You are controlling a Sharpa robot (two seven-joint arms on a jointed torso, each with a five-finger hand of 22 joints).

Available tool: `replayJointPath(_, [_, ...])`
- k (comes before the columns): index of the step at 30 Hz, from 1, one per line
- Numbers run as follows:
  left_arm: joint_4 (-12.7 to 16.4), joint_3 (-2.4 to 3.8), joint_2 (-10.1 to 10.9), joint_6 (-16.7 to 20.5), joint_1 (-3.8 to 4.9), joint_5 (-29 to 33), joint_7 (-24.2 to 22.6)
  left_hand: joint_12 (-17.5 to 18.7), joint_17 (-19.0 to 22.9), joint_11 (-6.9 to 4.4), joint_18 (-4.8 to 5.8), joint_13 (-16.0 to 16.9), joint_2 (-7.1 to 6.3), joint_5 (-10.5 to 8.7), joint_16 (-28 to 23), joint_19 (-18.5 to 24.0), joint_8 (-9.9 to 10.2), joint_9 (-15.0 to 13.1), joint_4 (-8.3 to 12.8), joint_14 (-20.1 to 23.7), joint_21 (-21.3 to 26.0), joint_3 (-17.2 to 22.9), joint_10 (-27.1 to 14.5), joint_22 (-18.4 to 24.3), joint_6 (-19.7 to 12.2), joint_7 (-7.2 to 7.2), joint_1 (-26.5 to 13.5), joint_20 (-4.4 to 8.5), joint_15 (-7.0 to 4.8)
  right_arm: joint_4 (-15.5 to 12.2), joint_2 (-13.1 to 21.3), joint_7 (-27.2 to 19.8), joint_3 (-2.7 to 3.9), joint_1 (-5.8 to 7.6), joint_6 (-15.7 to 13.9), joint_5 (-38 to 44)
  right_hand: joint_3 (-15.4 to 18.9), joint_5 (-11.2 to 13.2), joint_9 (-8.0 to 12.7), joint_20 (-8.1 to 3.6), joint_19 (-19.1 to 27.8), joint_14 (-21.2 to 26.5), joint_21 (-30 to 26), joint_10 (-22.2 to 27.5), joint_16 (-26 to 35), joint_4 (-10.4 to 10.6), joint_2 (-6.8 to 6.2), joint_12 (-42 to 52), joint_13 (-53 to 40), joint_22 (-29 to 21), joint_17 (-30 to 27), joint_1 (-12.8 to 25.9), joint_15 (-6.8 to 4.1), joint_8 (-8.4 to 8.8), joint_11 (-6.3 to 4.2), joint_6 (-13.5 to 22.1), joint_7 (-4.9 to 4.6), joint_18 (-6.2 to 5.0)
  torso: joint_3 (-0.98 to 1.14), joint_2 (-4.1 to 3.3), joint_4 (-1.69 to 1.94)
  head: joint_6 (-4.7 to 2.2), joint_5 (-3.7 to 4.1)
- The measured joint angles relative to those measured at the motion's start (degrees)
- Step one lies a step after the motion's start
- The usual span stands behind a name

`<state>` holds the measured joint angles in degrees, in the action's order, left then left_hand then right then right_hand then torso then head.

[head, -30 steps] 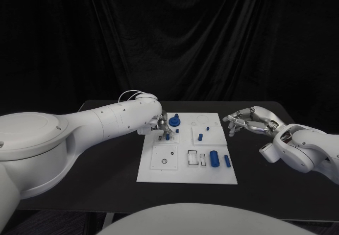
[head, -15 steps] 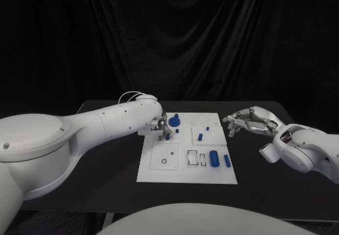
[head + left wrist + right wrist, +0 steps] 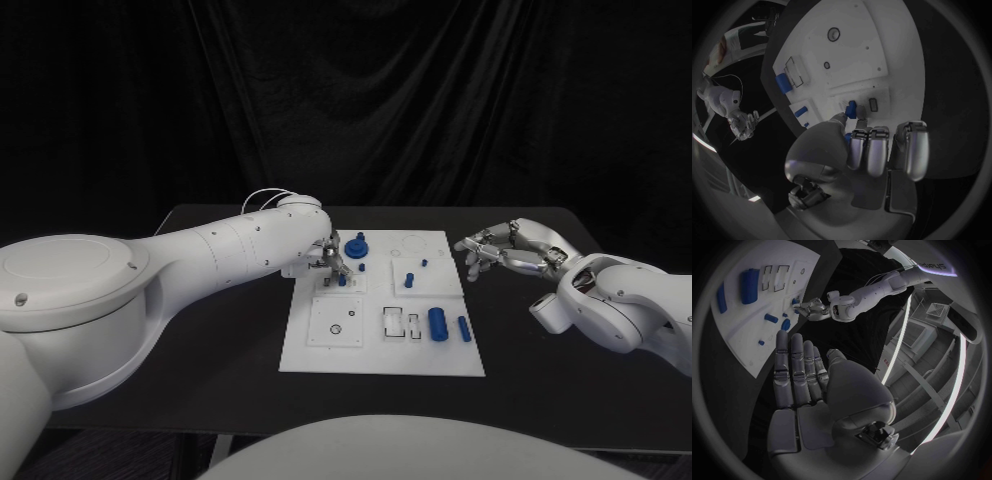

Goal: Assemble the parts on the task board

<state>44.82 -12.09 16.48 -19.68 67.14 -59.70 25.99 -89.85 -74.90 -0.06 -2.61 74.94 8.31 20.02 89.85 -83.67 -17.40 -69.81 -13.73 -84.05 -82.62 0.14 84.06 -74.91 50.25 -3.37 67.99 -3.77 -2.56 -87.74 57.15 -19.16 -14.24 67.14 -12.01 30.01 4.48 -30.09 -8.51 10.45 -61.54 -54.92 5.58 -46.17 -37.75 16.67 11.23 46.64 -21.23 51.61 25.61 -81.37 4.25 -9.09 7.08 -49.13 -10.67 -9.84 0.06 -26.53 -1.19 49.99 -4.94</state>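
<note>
1. A robotics lab or demonstration studio: black curtains hang behind a black table.
2. A white task board with small blue parts lies centred between two white robot arms.

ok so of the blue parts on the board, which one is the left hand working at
The small blue part on the small white block in the board's left half, right at the left hand's fingertips; the other blue parts lie apart from it.
</note>
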Motion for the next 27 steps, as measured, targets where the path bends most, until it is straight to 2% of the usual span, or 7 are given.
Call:
replayJointPath(9, [0.06,0.03,-0.19,-0.04,-0.1,0.02,-0.03,0.0,0.0,0.0,-0.01,0.0,-0.54,1.25,0.0,0.21,0.0,0.01,1.01,0.0,0.52,2.31,0.0,0.0,-0.41,0.0,0.54,0.21,0.0,0.0,-0.02,0.4,0.0,0.0,0.22,0.0,-0.05,0.0,0.05,0.0,0.0,0.21,0.0,0.0,0.06,-0.05,0.0,-0.09,0.06,0.0,-0.02,0.0,0.21,0.0,0.0,0.0,0.0,0.0,0.0,0.01,0.0,0.0,-0.13])
replayJointPath(15, [0.14,0.03,-0.24,-0.04,-0.14,0.02,-0.12,0.0,0.0,0.0,-0.01,0.01,-0.69,1.29,0.0,0.21,0.28,0.22,1.52,0.0,0.65,3.57,0.0,0.0,-0.41,0.0,0.69,0.2,0.0,0.0,-0.03,0.71,0.0,0.0,0.41,0.0,-0.16,0.0,0.05,0.0,0.0,0.21,0.0,0.0,0.22,-0.16,0.0,-0.23,0.11,0.0,-0.06,0.0,0.21,0.22,0.0,0.0,0.0,0.0,0.0,0.02,0.0,0.0,-0.17])
replayJointPath(18, [0.23,0.05,-0.24,-0.04,-0.14,0.02,-0.17,0.0,0.0,0.0,0.0,0.0,-1.09,2.1,0.0,0.21,0.53,0.47,2.18,0.0,0.87,4.77,0.0,0.0,-0.41,-0.01,1.07,0.2,0.0,0.0,-0.03,0.87,0.0,0.0,0.51,0.0,-0.16,0.0,0.09,0.0,0.0,0.21,0.0,0.0,0.22,-0.16,0.0,-0.23,0.11,-0.05,-0.12,0.0,0.21,0.22,0.0,0.0,0.0,0.0,0.0,0.02,0.0,0.0,-0.18])
replayJointPath(24, [0.69,0.09,-0.12,0.09,-0.14,-0.01,-0.24,0.0,0.0,-0.14,0.0,-0.01,-3.08,4.63,0.0,0.21,1.64,1.56,3.68,0.21,0.87,9.01,-0.15,0.0,0.35,0.09,0.58,0.2,-0.2,0.07,-0.04,1.23,0.0,0.0,0.71,0.0,-0.32,0.0,0.09,0.21,0.21,0.21,0.0,0.0,0.22,0.0,0.23,-0.23,0.17,-0.05,-0.12,-0.23,0.21,0.22,0.0,0.0,0.0,0.0,-0.01,0.02,0.0,0.0,-0.16])
replayJointPath(27, [0.87,0.1,-0.02,0.18,-0.14,-0.03,-0.27,0.0,0.0,-0.19,-0.01,-0.01,-3.8,5.22,0.0,0.21,2.09,1.94,4.42,0.21,0.89,10.95,-0.2,0.0,0.66,0.16,0.17,0.2,-0.2,0.12,-0.11,1.39,0.0,0.0,0.79,0.0,-0.33,0.0,0.09,0.21,0.21,0.24,0.0,0.01,0.22,-0.01,0.23,-0.23,0.17,-0.05,-0.19,-0.23,0.24,0.22,0.02,0.0,0.0,0.0,-0.01,0.02,0.0,0.0,-0.27])
